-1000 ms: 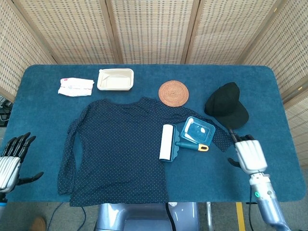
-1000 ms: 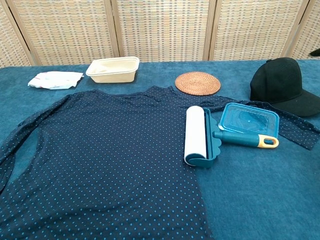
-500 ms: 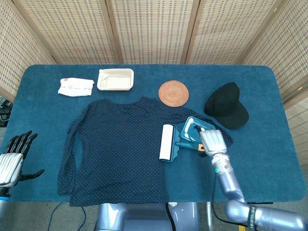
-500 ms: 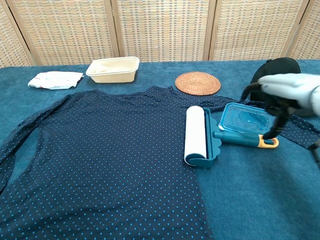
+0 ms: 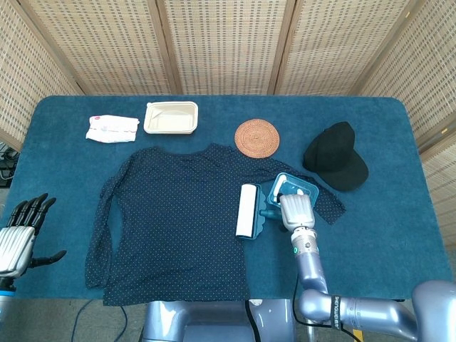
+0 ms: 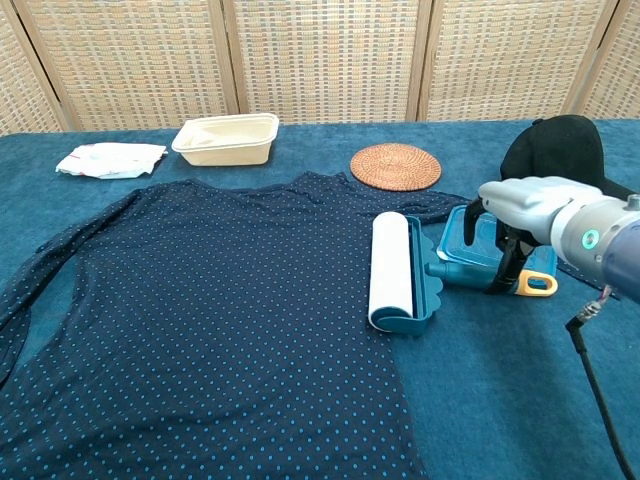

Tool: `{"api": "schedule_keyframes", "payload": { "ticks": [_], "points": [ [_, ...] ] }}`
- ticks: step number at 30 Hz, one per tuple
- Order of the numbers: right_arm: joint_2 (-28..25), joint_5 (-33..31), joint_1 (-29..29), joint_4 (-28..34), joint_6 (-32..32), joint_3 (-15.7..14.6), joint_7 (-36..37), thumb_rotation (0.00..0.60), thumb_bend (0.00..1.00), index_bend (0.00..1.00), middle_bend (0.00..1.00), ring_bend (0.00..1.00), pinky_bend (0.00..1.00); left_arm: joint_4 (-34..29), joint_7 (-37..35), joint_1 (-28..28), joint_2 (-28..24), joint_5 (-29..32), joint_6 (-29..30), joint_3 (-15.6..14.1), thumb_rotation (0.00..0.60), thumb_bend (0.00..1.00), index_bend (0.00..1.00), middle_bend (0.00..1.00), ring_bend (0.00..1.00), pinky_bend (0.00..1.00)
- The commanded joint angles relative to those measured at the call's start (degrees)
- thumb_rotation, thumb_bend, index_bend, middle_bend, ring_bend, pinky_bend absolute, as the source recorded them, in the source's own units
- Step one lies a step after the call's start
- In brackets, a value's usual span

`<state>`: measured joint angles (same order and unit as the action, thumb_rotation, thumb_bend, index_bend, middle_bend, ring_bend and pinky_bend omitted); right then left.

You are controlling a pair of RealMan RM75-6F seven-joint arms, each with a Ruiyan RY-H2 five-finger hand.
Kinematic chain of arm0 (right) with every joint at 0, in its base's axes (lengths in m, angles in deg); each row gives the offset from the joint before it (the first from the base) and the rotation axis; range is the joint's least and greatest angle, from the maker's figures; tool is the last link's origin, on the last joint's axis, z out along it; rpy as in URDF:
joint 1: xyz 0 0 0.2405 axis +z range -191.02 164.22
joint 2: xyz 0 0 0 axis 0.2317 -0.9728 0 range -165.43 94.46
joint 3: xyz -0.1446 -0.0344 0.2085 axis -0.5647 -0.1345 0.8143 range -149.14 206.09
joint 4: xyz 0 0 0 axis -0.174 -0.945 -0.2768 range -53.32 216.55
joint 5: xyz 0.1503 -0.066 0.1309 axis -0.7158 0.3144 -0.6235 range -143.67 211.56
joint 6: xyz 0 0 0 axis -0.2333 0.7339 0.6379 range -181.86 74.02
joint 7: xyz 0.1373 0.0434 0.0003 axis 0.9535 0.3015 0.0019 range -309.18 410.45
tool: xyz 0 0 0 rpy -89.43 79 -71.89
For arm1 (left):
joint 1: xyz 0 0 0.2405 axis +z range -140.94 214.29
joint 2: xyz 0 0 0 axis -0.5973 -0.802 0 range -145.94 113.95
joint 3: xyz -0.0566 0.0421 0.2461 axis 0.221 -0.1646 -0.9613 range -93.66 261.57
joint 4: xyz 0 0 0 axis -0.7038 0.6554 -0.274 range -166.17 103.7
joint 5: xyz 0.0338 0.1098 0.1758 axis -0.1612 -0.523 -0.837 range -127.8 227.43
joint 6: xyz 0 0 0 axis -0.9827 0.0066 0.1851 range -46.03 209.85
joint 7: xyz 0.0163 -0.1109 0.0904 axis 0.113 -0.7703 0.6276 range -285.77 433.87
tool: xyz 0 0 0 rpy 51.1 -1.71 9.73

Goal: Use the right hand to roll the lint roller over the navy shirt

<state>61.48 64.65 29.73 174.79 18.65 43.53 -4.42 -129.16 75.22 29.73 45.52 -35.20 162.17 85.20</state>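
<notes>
A: Navy cloth, pale-dotted: the navy shirt [image 5: 174, 221] is spread flat over the blue-covered table [image 5: 399, 142]. No brand or legible writing is made out on anything; the print on the white packet [image 5: 111, 128] at 10 o'clock is too small to be read.

B: The lint roller [image 6: 405, 270]?

A: It is laid at the shirt's right edge, white roll on the cloth, teal handle with a yellow end pointed toward 3 o'clock and resting against a blue lidded container [image 6: 478, 238].

B: The right hand [image 6: 512, 215]?

A: It is placed directly over the handle, fingers [image 6: 507, 262] curled down around it. Whether a firm grip is made cannot be told. Half a second ago it was seen further toward 3 o'clock, near the yellow end; it has been moved inward along the handle. The roller itself has not been shifted.

B: The left hand [image 5: 18, 235]?

A: It is held at the table's 8 o'clock edge, fingers spread, nothing in it, unchanged.
</notes>
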Motion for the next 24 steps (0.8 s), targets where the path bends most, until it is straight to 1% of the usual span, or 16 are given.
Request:
{"api": "schedule_keyframes", "payload": {
  "ticks": [1,4,8,11,19,21,24],
  "points": [
    [1.03,-0.92,0.46,-1.46,0.54,-0.32,-0.32,0.6,0.34,0.38,1.0,1.0,1.0,0.04,-0.17,-0.02,-0.08,0.05,-0.01,0.01,0.6,0.0,0.0,0.0,0.0,0.0],
    [1.75,-1.49,0.67,-2.47,0.6,-0.6,-0.47,0.6,0.37,0.39,1.0,1.0,1.0,0.12,-0.33,-0.09,-0.1,0.06,-0.08,0.01,0.6,0.0,0.0,0.0,0.0,0.0],
    [2.93,-1.69,1.1,-4.18,0.51,-0.89,-0.57,0.6,0.38,0.4,1.0,1.0,1.0,0.2,-0.38,-0.2,-0.06,0.08,-0.27,-0.06,0.6,0.0,0.0,0.0,0.0,0.0],
    [4.1,-0.68,1.5,-6.54,0.63,-1.66,-0.86,0.6,0.39,0.41,1.0,1.0,1.0,0.28,-0.61,-0.17,-0.07,0.23,-0.24,-0.04,0.6,0.0,0.0,0.0,0.0,0.0],
    [6.07,0.66,1.69,-9.19,-0.34,-1.82,0.49,0.6,0.4,0.42,1.0,1.0,1.0,0.51,0.03,-0.55,0.31,0.75,-1.0,-0.03,0.6,0.0,0.0,0.0,0.0,0.0],
    [6.56,0.98,1.8,-9.91,-0.45,-1.95,0.42,0.6,0.42,0.43,1.0,1.0,1.0,0.5,0.19,-0.61,0.4,0.93,-1.09,0.0,0.6,0.0,0.0,0.0,0.0,0.0],
    [7.08,0.84,1.84,-10.8,-0.57,-1.99,0.13,0.6,0.5,0.49,1.0,1.0,1.0,0.51,0.21,-0.62,0.43,1.12,-1.11,0.05,0.6,0.0,0.0,0.0,0.0,0.0]
  ]
}}
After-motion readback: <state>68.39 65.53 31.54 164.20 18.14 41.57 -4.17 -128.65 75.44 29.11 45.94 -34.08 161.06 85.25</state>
